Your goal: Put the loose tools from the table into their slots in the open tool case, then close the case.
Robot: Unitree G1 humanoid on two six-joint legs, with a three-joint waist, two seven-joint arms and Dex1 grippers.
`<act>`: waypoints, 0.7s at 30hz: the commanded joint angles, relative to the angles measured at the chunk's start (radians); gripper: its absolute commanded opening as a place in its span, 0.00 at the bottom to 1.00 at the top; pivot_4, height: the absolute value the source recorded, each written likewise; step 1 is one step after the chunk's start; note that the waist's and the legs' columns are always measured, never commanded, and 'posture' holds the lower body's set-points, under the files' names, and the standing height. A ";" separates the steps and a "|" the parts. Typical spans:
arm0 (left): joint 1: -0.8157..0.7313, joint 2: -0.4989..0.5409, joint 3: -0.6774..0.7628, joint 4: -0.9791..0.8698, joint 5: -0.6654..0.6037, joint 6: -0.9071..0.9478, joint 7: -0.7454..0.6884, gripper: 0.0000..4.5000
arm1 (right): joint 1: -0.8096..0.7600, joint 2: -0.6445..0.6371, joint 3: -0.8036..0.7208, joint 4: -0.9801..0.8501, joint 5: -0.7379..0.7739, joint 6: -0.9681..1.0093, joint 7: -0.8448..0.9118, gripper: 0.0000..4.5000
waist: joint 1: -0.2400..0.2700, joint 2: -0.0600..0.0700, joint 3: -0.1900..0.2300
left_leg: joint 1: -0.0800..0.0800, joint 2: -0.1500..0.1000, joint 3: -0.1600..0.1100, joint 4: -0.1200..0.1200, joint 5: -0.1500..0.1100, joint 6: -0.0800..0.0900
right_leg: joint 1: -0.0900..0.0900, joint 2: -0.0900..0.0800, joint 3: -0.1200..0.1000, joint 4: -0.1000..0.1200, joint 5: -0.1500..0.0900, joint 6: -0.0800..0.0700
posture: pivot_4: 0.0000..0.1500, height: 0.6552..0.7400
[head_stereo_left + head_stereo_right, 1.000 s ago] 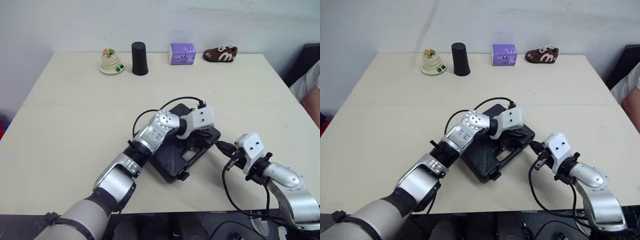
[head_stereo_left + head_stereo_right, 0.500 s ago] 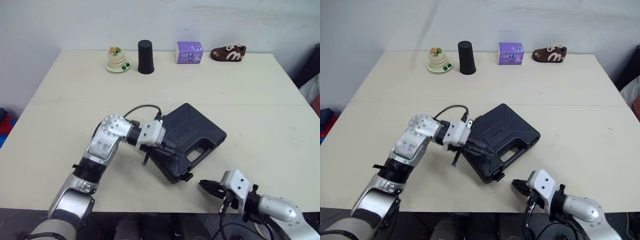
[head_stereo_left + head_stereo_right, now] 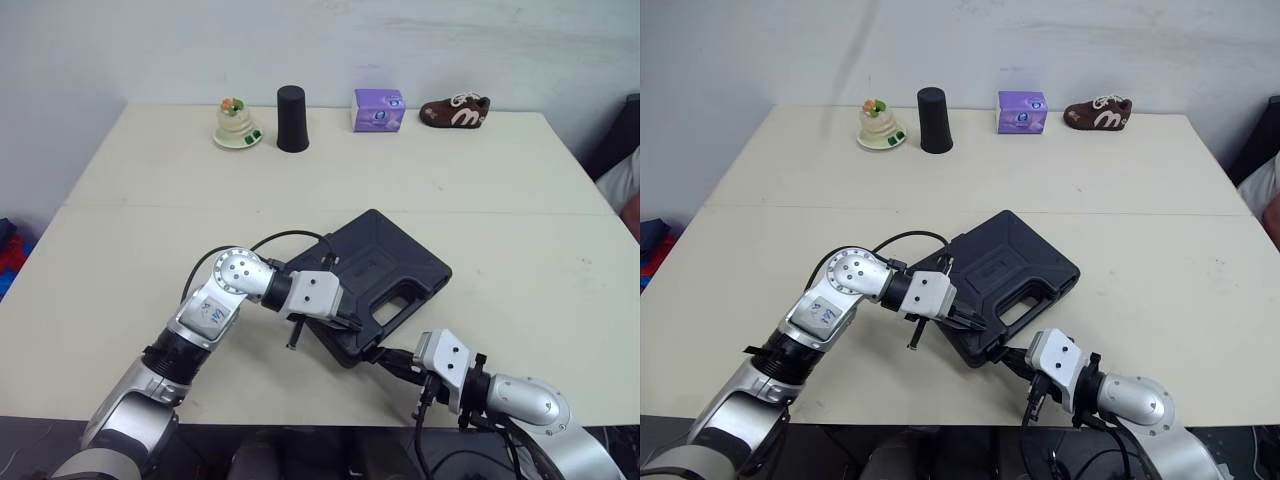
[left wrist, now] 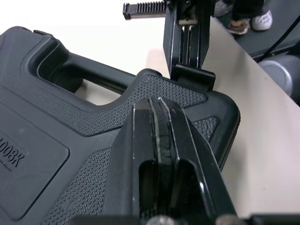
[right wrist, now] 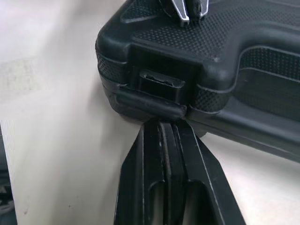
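While my right gripper [image 5: 166, 126] lies low over the near edge of the table [image 3: 480, 200], its two black fingers are pressed flat together with nothing between them. Their tips touch the front wall of the tool case [image 3: 385, 265] just under the latch [image 5: 161, 84] at the near corner. The latch seems to stand a little out from the wall, but I cannot say for sure whether it is snapped home. Just behind it, my left gripper [image 4: 159, 105] rests on top of the lid near the same corner. Its fingers are also closed tight on each other and hold nothing, with the tips on the dotted surface of the lid. The case is black, its lid is down, and it lies turned at an angle near the middle of the table, with the handle opening toward my right side. Well apart from it, along the far edge of the table, stand in a row a small dessert on a plate [image 3: 233, 123], a black cup [image 3: 291, 105], a purple box [image 3: 377, 110] and a brown shoe [image 3: 454, 110]. At the far right a person's sleeve [image 3: 625, 180] is in view beside the table.
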State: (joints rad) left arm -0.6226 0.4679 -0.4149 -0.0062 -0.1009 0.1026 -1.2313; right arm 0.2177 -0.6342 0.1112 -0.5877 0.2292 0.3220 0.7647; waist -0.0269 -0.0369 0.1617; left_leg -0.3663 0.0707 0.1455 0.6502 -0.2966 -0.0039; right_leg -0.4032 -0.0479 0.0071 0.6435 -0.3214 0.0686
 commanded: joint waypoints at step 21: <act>0.060 0.008 0.054 0.099 -0.020 -0.030 0.082 0.00 | -0.084 -0.076 -0.078 -0.130 0.128 0.130 0.075 0.01 | -0.005 0.001 -0.001 | 0.012 0.002 0.000 -0.005 -0.001 0.000 | 0.011 -0.007 -0.002 -0.006 -0.002 -0.003 | 1.00 1.00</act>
State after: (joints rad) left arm -0.6002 0.4732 -0.3864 0.0226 -0.1153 0.0801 -1.1671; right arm 0.1127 -0.6790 0.1058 -0.6658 0.3236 0.4784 0.8156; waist -0.0315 -0.0359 0.1602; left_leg -0.3548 0.0724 0.1456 0.6450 -0.2973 -0.0039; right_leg -0.3922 -0.0547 0.0046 0.6373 -0.3233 0.0651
